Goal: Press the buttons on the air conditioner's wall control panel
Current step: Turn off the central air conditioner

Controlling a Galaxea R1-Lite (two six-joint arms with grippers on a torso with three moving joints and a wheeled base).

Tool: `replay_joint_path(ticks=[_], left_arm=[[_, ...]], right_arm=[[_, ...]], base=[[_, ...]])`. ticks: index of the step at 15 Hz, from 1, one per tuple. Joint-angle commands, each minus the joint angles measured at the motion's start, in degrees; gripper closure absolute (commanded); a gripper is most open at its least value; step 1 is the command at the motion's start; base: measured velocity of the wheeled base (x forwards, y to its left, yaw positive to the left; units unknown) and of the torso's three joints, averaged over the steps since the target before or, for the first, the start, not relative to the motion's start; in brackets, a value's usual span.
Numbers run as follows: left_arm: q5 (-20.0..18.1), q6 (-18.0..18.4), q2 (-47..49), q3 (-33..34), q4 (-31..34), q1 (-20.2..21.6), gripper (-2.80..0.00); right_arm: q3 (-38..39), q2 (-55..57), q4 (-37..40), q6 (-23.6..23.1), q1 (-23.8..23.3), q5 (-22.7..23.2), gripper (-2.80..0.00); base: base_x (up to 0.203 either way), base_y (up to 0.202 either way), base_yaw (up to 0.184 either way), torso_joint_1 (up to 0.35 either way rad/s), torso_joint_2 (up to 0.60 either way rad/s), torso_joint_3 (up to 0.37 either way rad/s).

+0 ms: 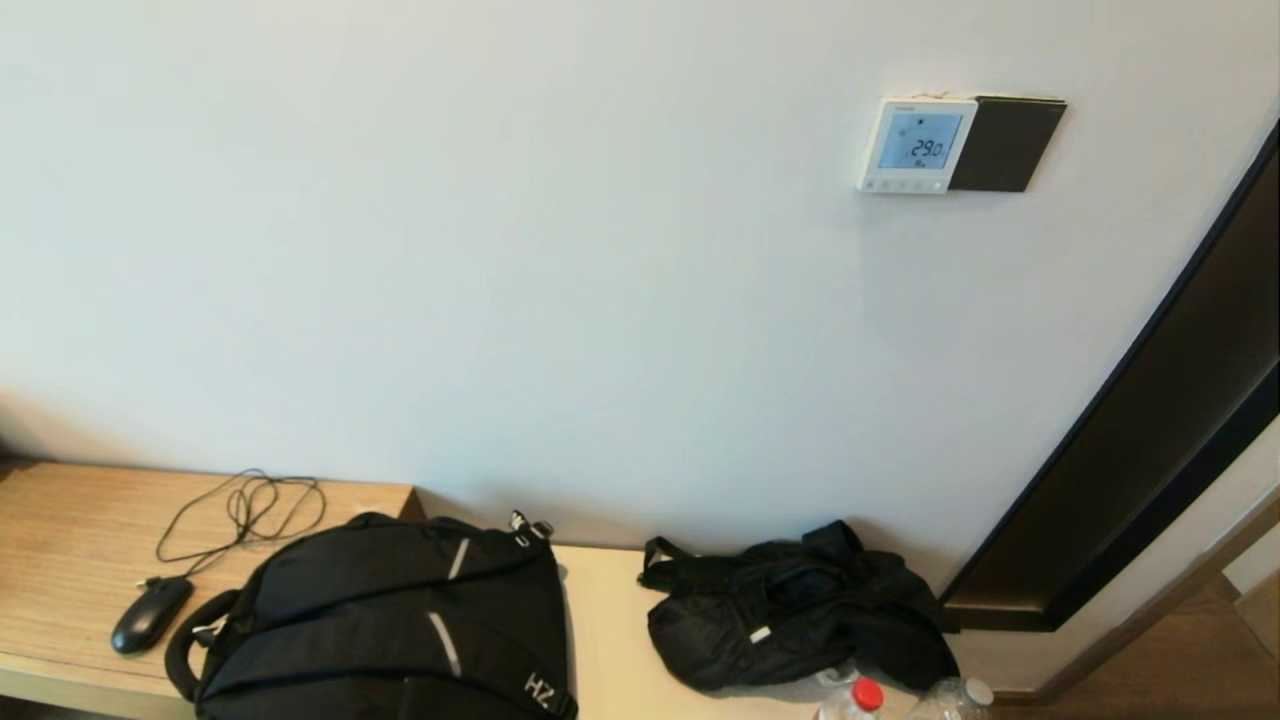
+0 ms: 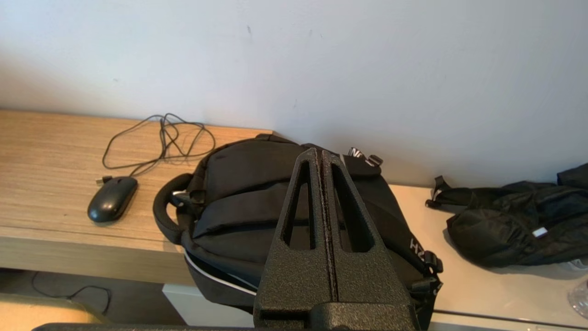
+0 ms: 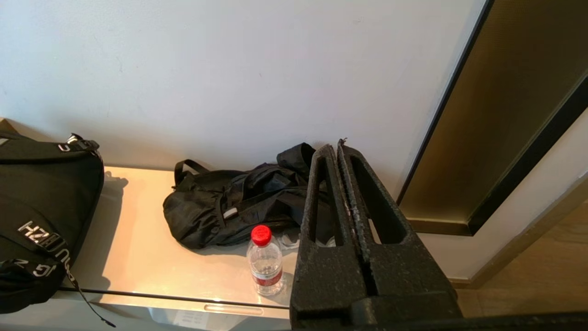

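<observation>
The white air conditioner control panel (image 1: 916,145) hangs high on the wall at the right, its lit screen reading 29.0, with a row of small buttons (image 1: 905,184) along its lower edge. Neither gripper shows in the head view. My left gripper (image 2: 319,152) is shut and empty, low over the black backpack (image 2: 257,202). My right gripper (image 3: 335,146) is shut and empty, low over the shelf near the crumpled black bag (image 3: 229,202). Both are far below the panel.
A dark plate (image 1: 1005,143) adjoins the panel's right side. On the shelf (image 1: 60,520) lie a black mouse (image 1: 150,613) with its cable, the backpack (image 1: 390,620), the black bag (image 1: 800,610) and a red-capped bottle (image 1: 853,700). A dark door frame (image 1: 1150,440) runs at the right.
</observation>
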Motion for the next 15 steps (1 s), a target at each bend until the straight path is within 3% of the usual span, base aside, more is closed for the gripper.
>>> replay_joint_path(ticks=[1,15], left_arm=[[0.0,0.0,0.0,0.0,-0.1,0.0,0.0],[0.0,0.0,0.0,0.0,-0.1,0.0,0.0]], right_arm=[[0.0,0.0,0.0,0.1,0.0,0.0,0.0],[0.0,0.0,0.0,-0.1,0.0,0.0,0.0]], base=[[0.0,0.0,0.0,0.0,0.0,0.0],[0.0,0.0,0.0,0.0,0.0,0.0]])
